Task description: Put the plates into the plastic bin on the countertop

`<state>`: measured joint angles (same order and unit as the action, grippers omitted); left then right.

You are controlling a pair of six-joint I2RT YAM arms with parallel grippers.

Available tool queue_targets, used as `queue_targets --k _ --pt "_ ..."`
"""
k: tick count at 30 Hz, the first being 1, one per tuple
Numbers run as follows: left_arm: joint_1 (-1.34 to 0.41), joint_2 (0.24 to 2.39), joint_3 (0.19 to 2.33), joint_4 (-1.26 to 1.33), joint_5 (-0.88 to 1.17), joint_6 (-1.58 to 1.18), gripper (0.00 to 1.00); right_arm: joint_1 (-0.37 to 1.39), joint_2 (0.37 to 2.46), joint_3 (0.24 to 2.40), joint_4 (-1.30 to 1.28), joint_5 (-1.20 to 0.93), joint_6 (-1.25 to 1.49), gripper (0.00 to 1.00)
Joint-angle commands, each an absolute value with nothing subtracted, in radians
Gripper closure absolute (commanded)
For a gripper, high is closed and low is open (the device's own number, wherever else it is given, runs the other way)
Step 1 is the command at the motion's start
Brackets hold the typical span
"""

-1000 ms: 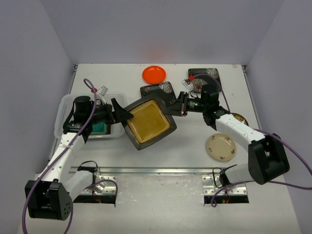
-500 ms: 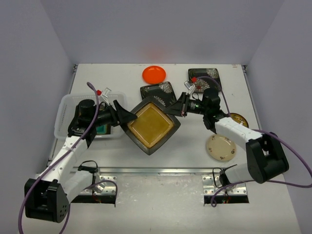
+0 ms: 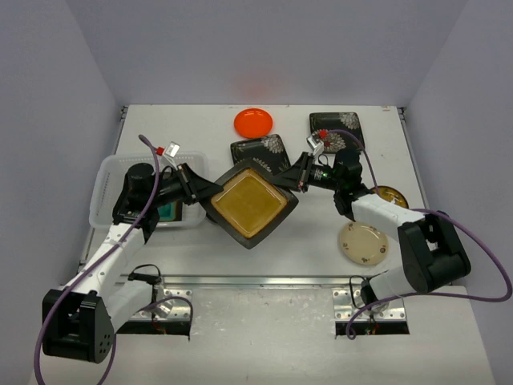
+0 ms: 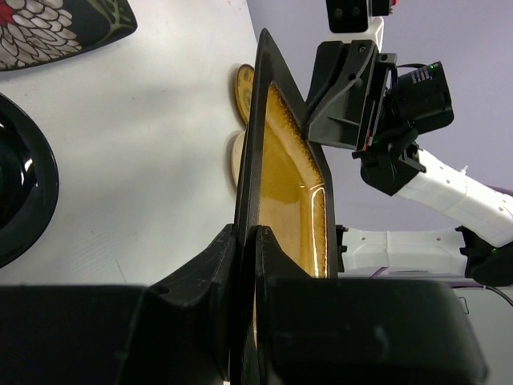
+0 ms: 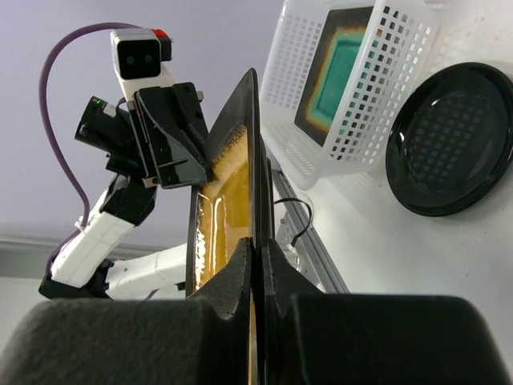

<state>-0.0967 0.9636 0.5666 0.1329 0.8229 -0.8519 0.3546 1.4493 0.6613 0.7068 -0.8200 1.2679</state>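
Your left claw (image 3: 200,191) and right claw (image 3: 296,181) both pinch shut on the amber dark-rimmed square plate (image 3: 250,207);
plate held between them by opposite corners; white perforated plastic bin (image 3: 103,184) just behind your left claw.

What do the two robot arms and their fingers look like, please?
The left arm and right arm have white shells, black joints and black bases. A purple cable runs along each. Their fingers are black angular plastic, with red-marked white camera housings.
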Motion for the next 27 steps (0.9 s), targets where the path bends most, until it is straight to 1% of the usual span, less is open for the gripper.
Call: queue_targets --k 1,2,4,6,8,10,13,16,18,19,20,23,27 --pt "-0.095 0.949 0.558 0.248 0.817 -0.895 1.00 0.376 1.462 0.685 0.877 -0.864 1.339 0.88" --pt "-0.087 0.940 0.559 0.252 0.812 -0.904 1.00 0.376 1.472 0.687 0.900 -0.875 1.347 0.79" --pt "-0.069 0.917 0.564 0.252 0.803 -0.929 1.00 0.376 1.499 0.695 0.924 -0.897 1.356 0.73" --pt "-0.047 0.902 0.571 0.250 0.798 -0.959 1.00 0.374 1.522 0.705 0.939 -0.916 1.370 0.70" --pt "-0.024 0.900 0.573 0.257 0.796 -0.980 1.00 0.372 1.532 0.712 0.939 -0.927 1.368 0.59" --pt "-0.011 0.904 0.572 0.259 0.795 -0.997 1.00 0.367 1.540 0.718 0.939 -0.928 1.367 0.52" --pt "0.008 0.909 0.567 0.280 0.794 -1.029 1.00 0.349 1.567 0.737 0.936 -0.944 1.372 0.31" --pt "0.033 0.909 0.561 0.308 0.798 -1.061 1.00 0.337 1.595 0.749 0.936 -0.957 1.380 0.28" --pt "0.037 0.908 0.558 0.324 0.801 -1.078 1.00 0.336 1.610 0.757 0.936 -0.966 1.378 0.22" --pt "0.043 0.907 0.561 0.330 0.802 -1.085 1.00 0.333 1.620 0.759 0.930 -0.965 1.372 0.10" --pt "0.050 0.907 0.563 0.334 0.802 -1.091 1.00 0.331 1.629 0.759 0.922 -0.965 1.366 0.01" --pt "0.093 0.898 0.573 0.342 0.818 -1.106 1.00 0.307 1.640 0.766 0.874 -0.958 1.322 0.01" --pt "0.206 0.876 0.614 0.263 0.821 -1.066 1.00 0.264 1.619 0.775 0.699 -0.929 1.211 0.01"
